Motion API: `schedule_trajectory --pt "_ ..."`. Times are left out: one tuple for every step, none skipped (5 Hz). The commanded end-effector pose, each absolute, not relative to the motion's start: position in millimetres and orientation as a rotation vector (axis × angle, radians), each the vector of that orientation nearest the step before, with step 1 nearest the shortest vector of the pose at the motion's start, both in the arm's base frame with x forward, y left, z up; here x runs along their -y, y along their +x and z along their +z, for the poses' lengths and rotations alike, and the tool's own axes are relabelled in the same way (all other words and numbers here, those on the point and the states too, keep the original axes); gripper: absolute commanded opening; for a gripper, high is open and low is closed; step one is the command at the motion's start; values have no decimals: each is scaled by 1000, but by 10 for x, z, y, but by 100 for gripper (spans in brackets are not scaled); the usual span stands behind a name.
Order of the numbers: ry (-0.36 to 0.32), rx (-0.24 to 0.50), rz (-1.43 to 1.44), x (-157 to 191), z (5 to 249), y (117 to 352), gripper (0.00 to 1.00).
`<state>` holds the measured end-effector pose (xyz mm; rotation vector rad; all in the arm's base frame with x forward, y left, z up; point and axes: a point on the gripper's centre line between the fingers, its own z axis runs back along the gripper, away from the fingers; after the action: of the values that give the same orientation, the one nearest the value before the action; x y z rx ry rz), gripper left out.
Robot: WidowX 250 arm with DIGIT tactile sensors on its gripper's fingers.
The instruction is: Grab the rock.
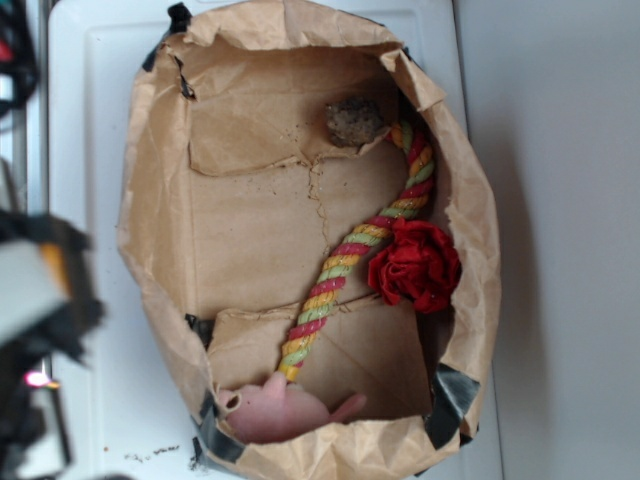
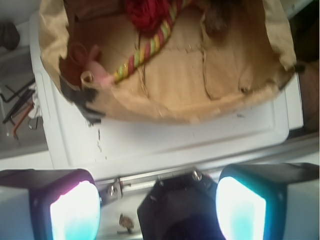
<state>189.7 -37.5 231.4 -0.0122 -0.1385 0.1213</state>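
The jaws stand spread wide with nothing between them: in the wrist view the two pale pads (image 2: 75, 210) sit at the bottom corners of the frame, a broad gap between them, and the gripper (image 2: 157, 210) hangs outside the paper bag (image 1: 150, 200), over the white worktop (image 2: 200, 140) beside the bag's near rim. In the exterior view the arm is only a dark blur at the left edge, well apart from anything in the bag.

The rock (image 1: 354, 121) lies inside the bag, on its brown paper floor, close to the far wall from the gripper and near one end of the bag. It touches or nearly touches the top end of the striped rope (image 1: 355, 250), which runs from there along the bag's length. The red fabric flower (image 1: 415, 265) sits beside the rope about halfway along, and the pink plush toy (image 1: 285, 410) lies at the opposite end from the rock.

From the wrist camera the rock shows only as a dark lump (image 2: 216, 17) at the top edge, beyond the bag's near rim and a little to the right of centre. The rock looks roughly round, with no clear long axis. My reading is that the reach has yet to begin: the gripper must cross the rim and travel across the bag floor to get above it.
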Motion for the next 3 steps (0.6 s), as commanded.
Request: schedule_trajectory --pt "-86 331 83 263 2309 2382 100" --pt "-70 352 106 118 2197 2598 100" --pt "-35 357 133 -11 2084 2737 100"
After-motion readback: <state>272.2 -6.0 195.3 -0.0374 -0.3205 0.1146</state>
